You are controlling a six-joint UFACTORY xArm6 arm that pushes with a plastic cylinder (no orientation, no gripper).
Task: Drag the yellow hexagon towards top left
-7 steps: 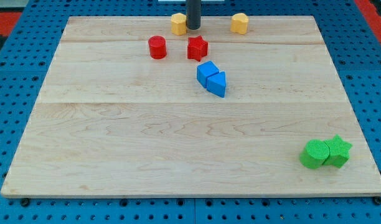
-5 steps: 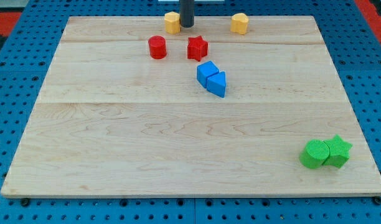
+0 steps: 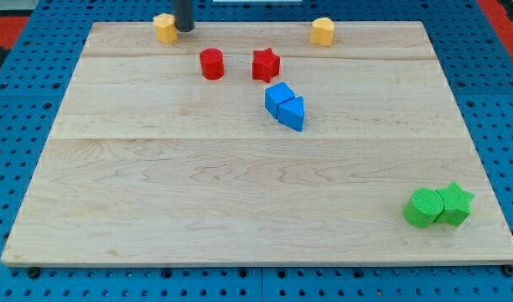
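Two green blocks sit nearest on the bench (image 3: 156, 210), a green cylinder (image 3: 422, 209) touching a green star (image 3: 454, 204), well apart from the blue pair. Beyond, the blue cube (image 3: 278, 96) touches the blue triangle (image 3: 292, 112). Just past the blue cube stand the red star (image 3: 265, 64) and red cylinder (image 3: 211, 64). Farther still, the yellow hexagon (image 3: 163, 27) sits at the far edge, beyond the red cylinder, toward the view's left. My tip (image 3: 183, 29), a plain rod tool with no jaws to part or close, presses against the hexagon's right side. Another yellow block (image 3: 323, 31) lies beyond the red star, toward the view's right.

Hexagon (image 3: 164, 27) just left of tip (image 3: 183, 29)
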